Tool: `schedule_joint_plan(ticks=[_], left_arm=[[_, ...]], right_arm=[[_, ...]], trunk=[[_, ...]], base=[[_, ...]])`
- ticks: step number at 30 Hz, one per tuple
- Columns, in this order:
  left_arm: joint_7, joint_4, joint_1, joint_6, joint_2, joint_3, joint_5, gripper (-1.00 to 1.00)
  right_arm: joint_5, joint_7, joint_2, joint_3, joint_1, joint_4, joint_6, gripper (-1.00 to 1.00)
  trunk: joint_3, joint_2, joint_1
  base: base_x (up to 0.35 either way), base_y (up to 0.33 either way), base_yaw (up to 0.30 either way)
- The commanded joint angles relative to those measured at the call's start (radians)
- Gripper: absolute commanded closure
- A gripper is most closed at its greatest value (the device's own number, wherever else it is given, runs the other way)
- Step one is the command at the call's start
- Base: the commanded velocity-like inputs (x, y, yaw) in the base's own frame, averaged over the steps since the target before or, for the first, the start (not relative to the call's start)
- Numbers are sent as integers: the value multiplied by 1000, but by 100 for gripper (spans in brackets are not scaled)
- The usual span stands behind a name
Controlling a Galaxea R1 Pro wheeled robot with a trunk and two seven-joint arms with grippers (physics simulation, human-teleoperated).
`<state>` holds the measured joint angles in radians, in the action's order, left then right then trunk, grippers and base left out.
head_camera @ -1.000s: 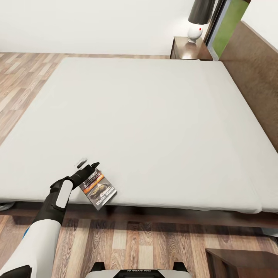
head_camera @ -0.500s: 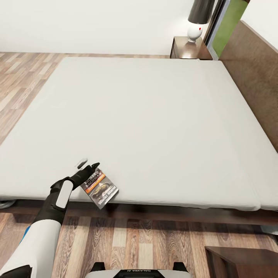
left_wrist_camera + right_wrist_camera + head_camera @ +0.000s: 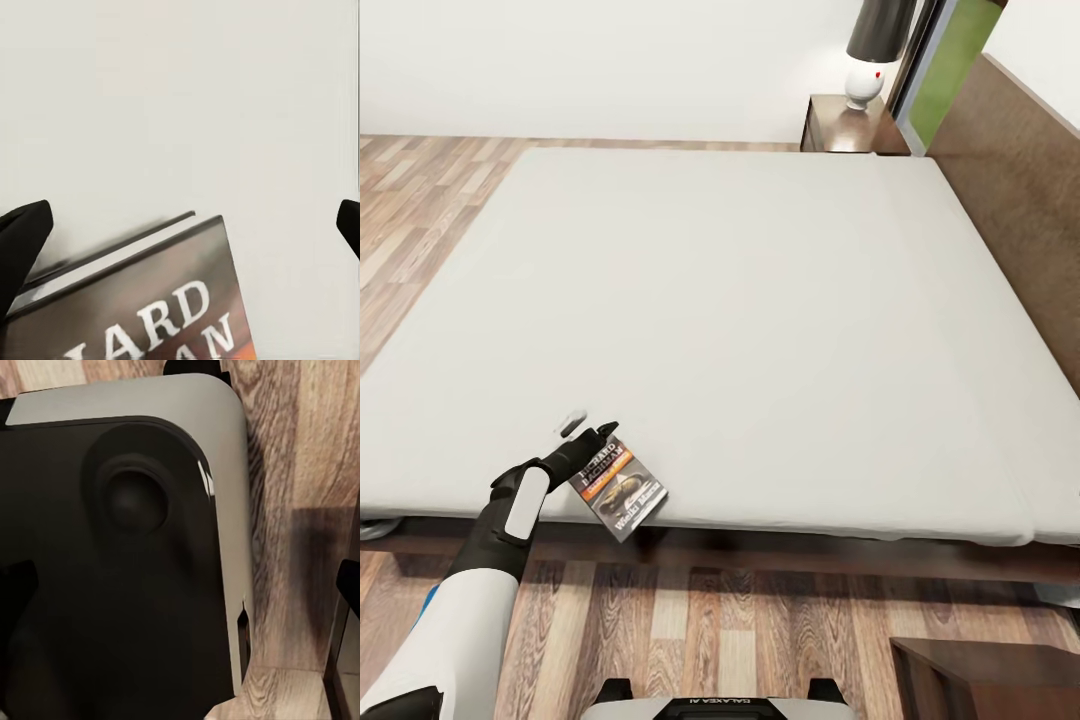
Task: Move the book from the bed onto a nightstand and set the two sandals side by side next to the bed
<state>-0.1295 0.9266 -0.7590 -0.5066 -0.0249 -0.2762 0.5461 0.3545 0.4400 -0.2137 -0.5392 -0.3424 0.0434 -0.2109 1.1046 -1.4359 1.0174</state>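
A thin paperback book [image 3: 618, 485] lies at the near edge of the bed [image 3: 740, 300], in the lower left of the head view, one corner jutting past the pale mattress over the dark wooden frame. The left gripper [image 3: 590, 432] sits at the book's upper left corner, its black fingers spread wide; in the left wrist view the two fingertips [image 3: 21, 244] stand at opposite edges of the frame, with the book [image 3: 142, 304] just beside one of them and the white lettering "ARD" readable on its dark cover above an orange band. Whether that fingertip touches the cover cannot be told.

At the upper right of the head view a dark reddish-brown nightstand [image 3: 830, 130] stands beside the headboard [image 3: 1025, 210], with a white-based, dark-shaded lamp [image 3: 872, 60] on its top. The broad mattress lies between book and nightstand. Another dark wooden corner [image 3: 985, 680] shows at the lower right, on the wood-plank floor [image 3: 710, 620].

The right wrist view shows a grey-and-black part of the robot's body [image 3: 127, 547] over the floor, with the right gripper's fingertips [image 3: 15, 577] far apart at the frame's edges.
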Motion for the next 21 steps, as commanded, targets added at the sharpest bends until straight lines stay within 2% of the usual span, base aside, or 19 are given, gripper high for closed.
schedule_joint_plan(ticks=[1,21], left_arm=[[0,0,0,-7,0,-3,-3,-100],[-1,0,0,-9,-1,-5,-3,-100]], right_arm=[[9,0,-1,-8,-1,4,-7,-100],[9,0,-1,-8,-1,4,-7,-100]], trunk=[[-3,7,-4],[-65,147,-81]], base=[[0,0,0],[0,0,0]])
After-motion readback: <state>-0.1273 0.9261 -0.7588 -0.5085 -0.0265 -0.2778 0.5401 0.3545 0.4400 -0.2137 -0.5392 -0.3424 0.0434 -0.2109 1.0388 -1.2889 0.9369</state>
